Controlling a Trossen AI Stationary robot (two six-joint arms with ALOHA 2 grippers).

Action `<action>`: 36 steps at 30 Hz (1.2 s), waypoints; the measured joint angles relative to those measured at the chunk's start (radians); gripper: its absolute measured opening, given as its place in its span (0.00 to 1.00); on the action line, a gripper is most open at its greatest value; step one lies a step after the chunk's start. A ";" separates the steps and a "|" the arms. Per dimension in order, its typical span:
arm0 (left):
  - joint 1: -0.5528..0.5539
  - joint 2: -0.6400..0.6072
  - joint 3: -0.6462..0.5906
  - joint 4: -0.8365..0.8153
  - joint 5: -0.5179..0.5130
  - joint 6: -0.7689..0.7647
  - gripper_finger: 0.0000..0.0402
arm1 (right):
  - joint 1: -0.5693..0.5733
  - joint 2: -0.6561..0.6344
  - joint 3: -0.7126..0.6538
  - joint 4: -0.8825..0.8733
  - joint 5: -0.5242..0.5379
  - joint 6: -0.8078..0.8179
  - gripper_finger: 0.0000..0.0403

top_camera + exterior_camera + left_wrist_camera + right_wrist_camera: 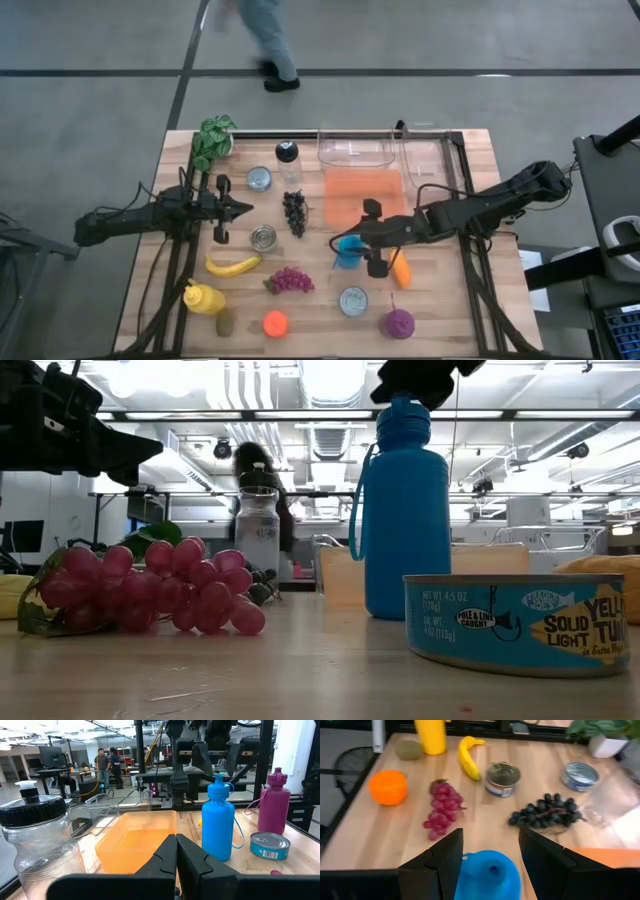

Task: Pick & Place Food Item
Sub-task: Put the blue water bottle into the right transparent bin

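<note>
My right gripper is open and hangs over the upright blue bottle at the table's middle. In the right wrist view its fingers stand on either side of the bottle's cap; I cannot tell whether they touch it. Food lies around: red grapes, a banana, black grapes, an orange, a kiwi and an orange-coloured item under the right arm. My left gripper is shut and hovers left of the black grapes, holding nothing.
An orange tray and clear containers sit at the far side. Tins, a clear jar, a yellow squeeze bottle, a purple bottle and a plant stand about. A person walks beyond the far edge.
</note>
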State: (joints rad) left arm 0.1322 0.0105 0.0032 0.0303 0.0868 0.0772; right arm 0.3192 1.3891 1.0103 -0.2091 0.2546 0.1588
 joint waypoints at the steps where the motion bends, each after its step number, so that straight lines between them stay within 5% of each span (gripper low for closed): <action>1: 0.000 0.000 0.000 0.000 0.000 0.000 0.02 | 0.000 -0.004 0.000 0.000 -0.016 0.000 0.47; 23: 0.000 0.000 0.000 0.000 0.000 0.000 0.02 | 0.001 0.026 -0.014 -0.023 -0.027 -0.001 0.43; 36: 0.000 0.000 0.000 0.000 0.000 0.000 0.02 | 0.001 0.024 -0.014 -0.024 -0.028 -0.007 0.25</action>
State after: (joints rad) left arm 0.1322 0.0105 0.0035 0.0301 0.0866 0.0772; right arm 0.3202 1.4136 0.9966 -0.2333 0.2264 0.1522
